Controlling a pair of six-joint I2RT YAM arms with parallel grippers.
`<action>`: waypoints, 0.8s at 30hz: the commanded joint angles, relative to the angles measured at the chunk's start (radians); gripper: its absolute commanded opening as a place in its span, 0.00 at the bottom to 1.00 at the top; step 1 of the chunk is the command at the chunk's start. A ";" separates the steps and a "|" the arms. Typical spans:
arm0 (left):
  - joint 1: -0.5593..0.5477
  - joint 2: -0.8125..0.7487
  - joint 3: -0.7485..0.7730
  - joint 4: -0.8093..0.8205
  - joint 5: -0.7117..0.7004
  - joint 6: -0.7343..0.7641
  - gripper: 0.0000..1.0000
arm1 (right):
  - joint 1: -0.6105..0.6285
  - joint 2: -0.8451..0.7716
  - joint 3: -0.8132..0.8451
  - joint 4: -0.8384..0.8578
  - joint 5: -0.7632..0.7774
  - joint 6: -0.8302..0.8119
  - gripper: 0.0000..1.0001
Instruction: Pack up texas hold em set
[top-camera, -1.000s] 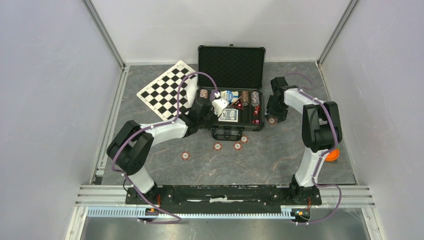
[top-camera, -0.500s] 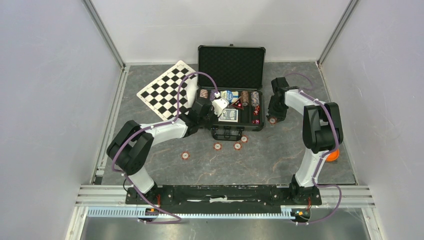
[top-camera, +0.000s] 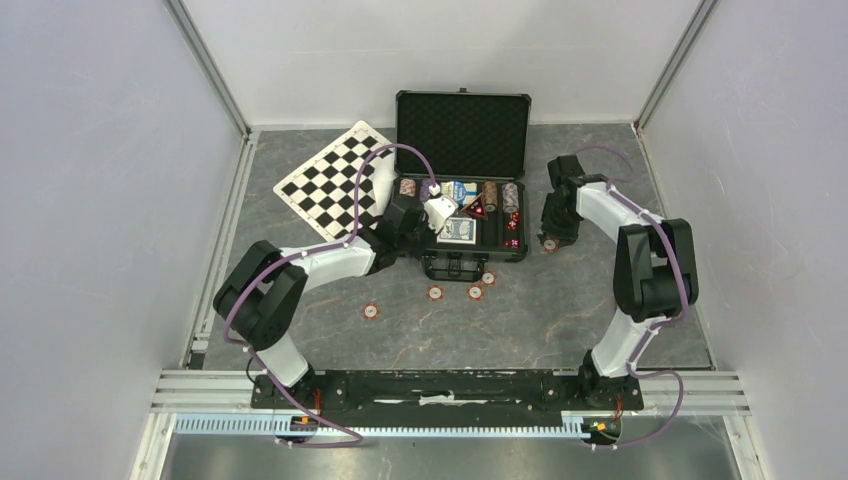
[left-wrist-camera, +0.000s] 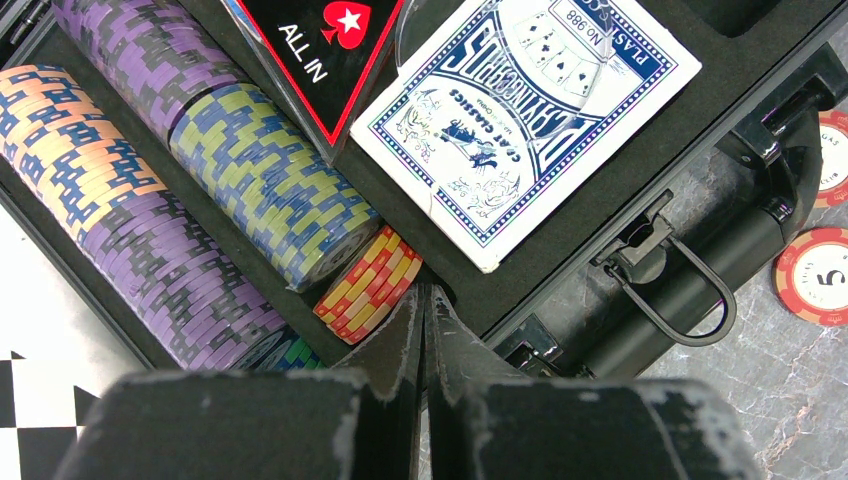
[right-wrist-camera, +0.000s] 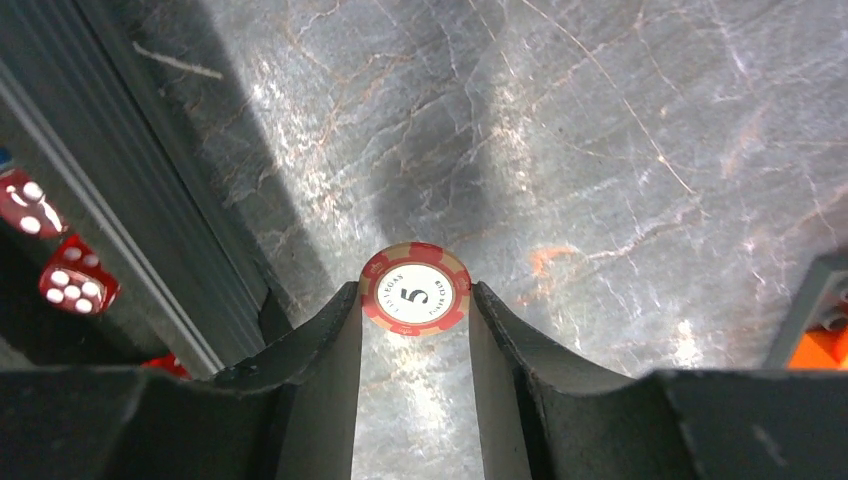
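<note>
The checkered board lies left of the open case. The left gripper hangs clenched and empty over the case's near edge, beside stacked chips and a card deck. Four loose chips lie on the table in front of the case. Just right of the case, the right gripper grasps a red chip by its edges.

A black-and-white checkered board lies flat on the grey marbled desk, near the left fingers on their left side — its squares fill the left wrist view's lower-left corner. Something orange sits right of the right fingers — cut off at the edge.
</note>
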 joint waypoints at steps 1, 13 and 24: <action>-0.013 -0.021 0.000 0.021 0.045 -0.035 0.06 | -0.002 -0.095 -0.025 -0.027 -0.002 -0.023 0.42; -0.012 -0.016 0.000 0.021 0.043 -0.036 0.06 | 0.045 -0.212 -0.018 -0.056 -0.113 -0.012 0.43; -0.011 -0.019 -0.005 0.022 0.029 -0.031 0.06 | 0.226 -0.112 0.125 -0.016 -0.191 0.077 0.44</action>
